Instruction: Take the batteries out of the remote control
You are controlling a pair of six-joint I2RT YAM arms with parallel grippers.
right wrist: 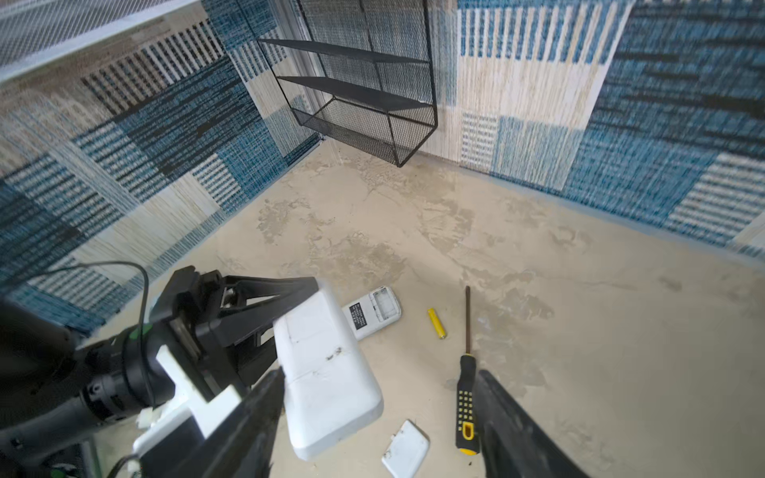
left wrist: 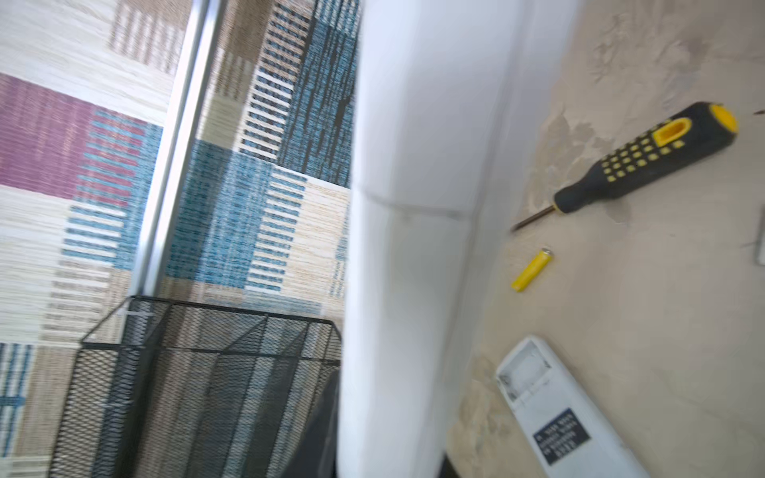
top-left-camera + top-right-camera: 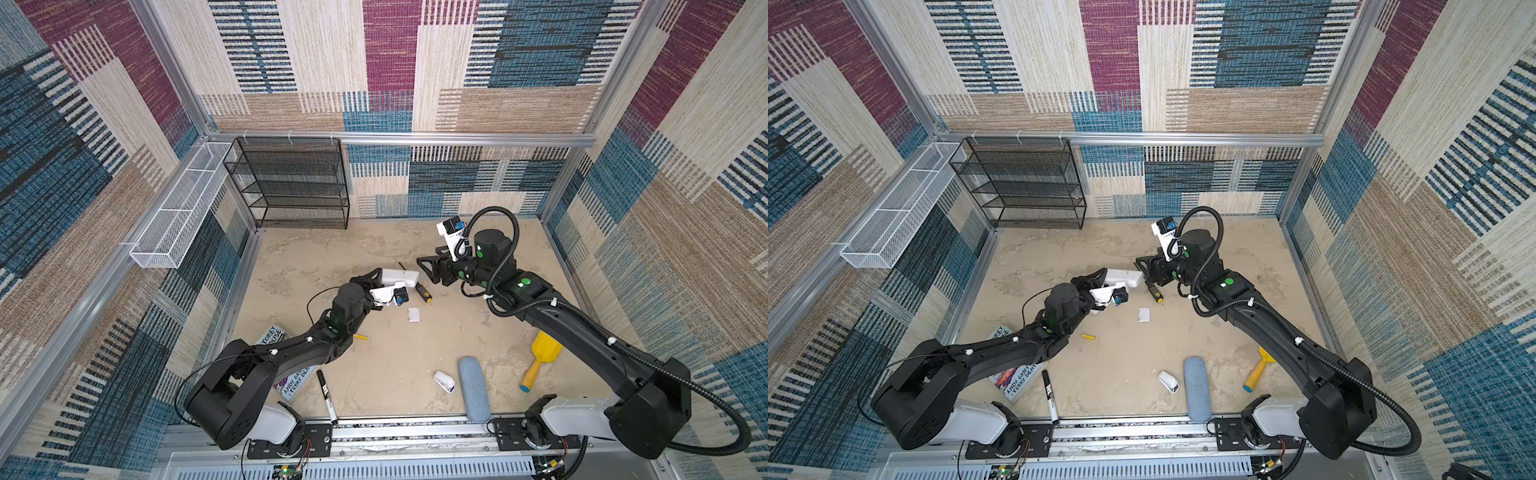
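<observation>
My left gripper (image 3: 376, 279) is shut on one end of a white remote control (image 3: 400, 277), held off the floor; its smooth back fills the left wrist view (image 2: 414, 248). My right gripper (image 1: 385, 430) stands open beside the remote's free end (image 1: 331, 385), touching nothing. A second, smaller remote (image 1: 372, 312) lies on the floor with its battery bay open and empty. One yellow battery (image 1: 436, 323) lies between it and a screwdriver (image 1: 465, 397). Another yellow battery (image 3: 359, 336) lies by the left forearm. A loose white cover (image 3: 413, 314) rests on the floor.
A black mesh shelf (image 3: 291, 183) and a white wire basket (image 3: 183, 203) stand at the back left. Near the front lie a book (image 3: 286, 374), a marker (image 3: 326, 395), a white stapler (image 3: 444, 381), a blue-grey case (image 3: 473, 388) and a yellow scraper (image 3: 538, 359).
</observation>
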